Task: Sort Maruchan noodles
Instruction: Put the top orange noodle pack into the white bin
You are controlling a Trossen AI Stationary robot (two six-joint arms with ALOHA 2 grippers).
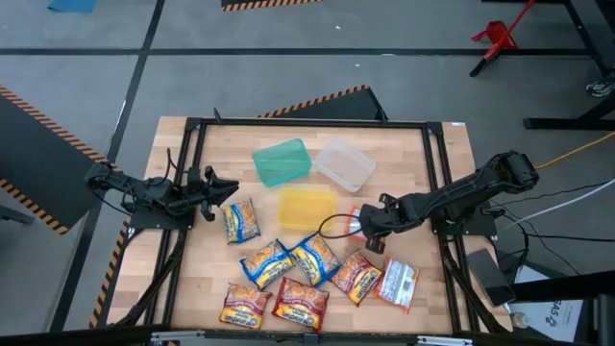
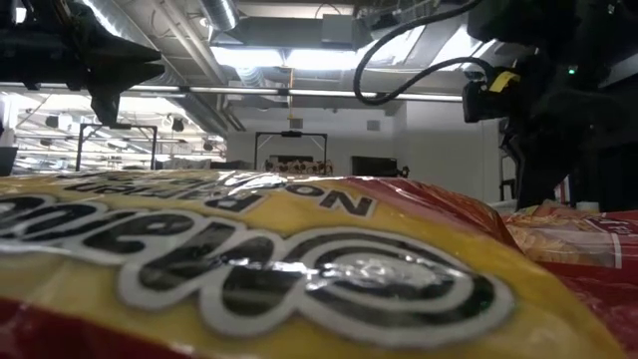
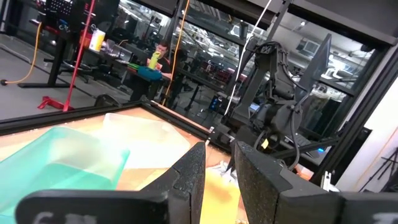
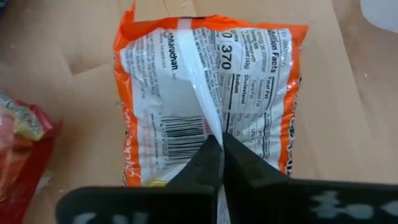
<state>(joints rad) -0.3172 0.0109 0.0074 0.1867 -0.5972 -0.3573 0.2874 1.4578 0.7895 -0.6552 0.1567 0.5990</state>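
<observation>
Several Maruchan packets lie flat on the wooden table near its near edge: blue-and-yellow ones (image 1: 240, 221) (image 1: 266, 262) (image 1: 314, 258), orange-red ones (image 1: 357, 276) (image 1: 243, 306) (image 1: 301, 303) and a red-and-white one (image 1: 399, 284). My right gripper (image 1: 368, 234) (image 4: 221, 146) is shut on another orange-and-white packet (image 1: 356, 221) (image 4: 211, 93), which lies label side down, right of the yellow container. My left gripper (image 1: 229, 188) (image 3: 219, 163) hovers at the table's left, above the blue packet, fingers a narrow gap apart, holding nothing. My right gripper pinches the raised back seam fin (image 4: 208, 115) of the orange-and-white packet, near its middle, between both fingertips. The fingers come from above, slanting in from the table's right. The packet's body looks spread flat on the wood below the fingers, with the fin drawn up.
A teal container (image 1: 282, 161), a clear one (image 1: 346, 165) and a yellow one (image 1: 307, 208) sit at the table's middle and far side. A black cable loop (image 1: 332, 226) hangs in the air from my right arm's wrist. A packet (image 2: 299, 269) fills the low view's foreground. A black frame (image 1: 437, 183) borders the table.
</observation>
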